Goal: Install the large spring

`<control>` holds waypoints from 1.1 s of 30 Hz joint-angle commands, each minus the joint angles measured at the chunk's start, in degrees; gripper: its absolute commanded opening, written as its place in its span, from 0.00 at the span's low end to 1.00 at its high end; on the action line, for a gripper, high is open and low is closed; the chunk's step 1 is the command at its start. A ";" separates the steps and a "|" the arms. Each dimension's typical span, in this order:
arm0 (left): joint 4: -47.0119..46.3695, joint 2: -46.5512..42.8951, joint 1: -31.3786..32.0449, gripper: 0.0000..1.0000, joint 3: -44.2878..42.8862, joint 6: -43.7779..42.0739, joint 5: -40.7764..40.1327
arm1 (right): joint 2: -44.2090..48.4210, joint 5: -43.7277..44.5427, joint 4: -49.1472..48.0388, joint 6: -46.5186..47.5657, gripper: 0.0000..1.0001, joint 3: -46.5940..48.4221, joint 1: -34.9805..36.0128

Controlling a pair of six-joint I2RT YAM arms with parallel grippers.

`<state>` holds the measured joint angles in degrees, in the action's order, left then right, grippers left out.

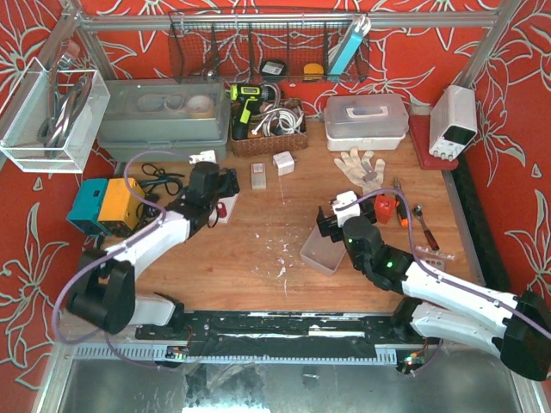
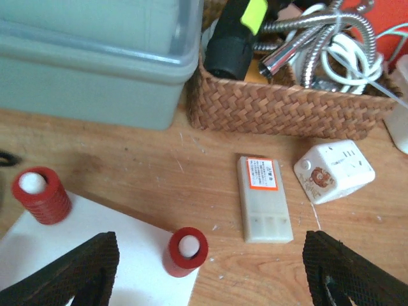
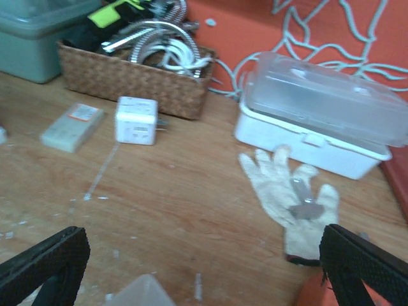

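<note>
The left end effector (image 2: 210, 274) hangs well above the wooden tabletop (image 1: 258, 232), its two black fingers spread wide with nothing between them. Below it lies one flat white board (image 2: 95, 236) that carries two red ribbed cylinders with white cores: one (image 2: 41, 194) stands near the board's far left edge, and the other (image 2: 185, 250) stands at the board's right corner, between the fingers and touching neither. Just right of the board lies one cream rectangular block with an orange label (image 2: 263, 197). Beside that sits one white cube-shaped plug adapter (image 2: 333, 171). Behind them are one brown woven basket (image 2: 287, 108) holding coiled metal hose and white cable, and one grey-green plastic bin (image 2: 95, 64).

The right end effector (image 3: 204, 255) is also spread wide and holds nothing. Ahead of it lies one white fabric work glove (image 3: 290, 191), palm down, with a small metal piece on it. One white plastic box with a clear lid (image 3: 319, 121) sits just behind the glove. In the top view, one clear plastic tray (image 1: 323, 252) rests on the tabletop close to the right arm's wrist.

I cannot tell where the large spring is. None of the three views shows it clearly enough to pick out, and neither end effector carries it.
</note>
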<state>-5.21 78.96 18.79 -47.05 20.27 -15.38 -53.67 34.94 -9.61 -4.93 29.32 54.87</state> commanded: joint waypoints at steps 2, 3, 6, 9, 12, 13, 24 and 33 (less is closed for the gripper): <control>-13.06 -10.38 -0.24 0.97 10.25 1.36 1.62 | 0.53 4.98 -2.08 3.00 0.99 0.11 -6.33; -16.79 -12.64 -0.24 1.00 12.73 1.09 2.80 | 0.37 5.66 -1.73 2.39 0.99 0.48 -8.48; -26.25 -16.16 -0.16 1.00 19.32 -3.28 4.73 | -0.61 4.70 -6.77 6.51 0.99 -1.14 -14.84; -31.21 -17.84 -0.07 1.00 24.15 -13.73 3.46 | -1.73 4.81 -9.89 10.32 0.99 -2.44 -21.04; -32.43 -17.98 -0.07 1.00 26.83 -22.38 -1.51 | -2.22 1.28 -8.38 8.92 0.99 -3.06 -28.30; -34.86 -17.78 -0.07 1.00 28.46 -24.28 -4.19 | -2.23 -1.07 -9.57 8.79 0.99 -4.18 -30.20; -48.64 -8.76 -8.22 1.00 35.32 -26.23 5.56 | -18.16 -11.43 -23.85 8.51 0.99 -7.33 -41.34; -57.50 0.05 -10.55 1.00 36.45 -24.15 6.64 | -25.60 -22.01 -36.64 5.02 0.99 -11.84 -48.20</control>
<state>-56.42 78.96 9.69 -11.62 -4.64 -10.48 -78.37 18.11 -39.62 1.98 19.18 8.67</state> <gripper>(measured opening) 0.999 0.989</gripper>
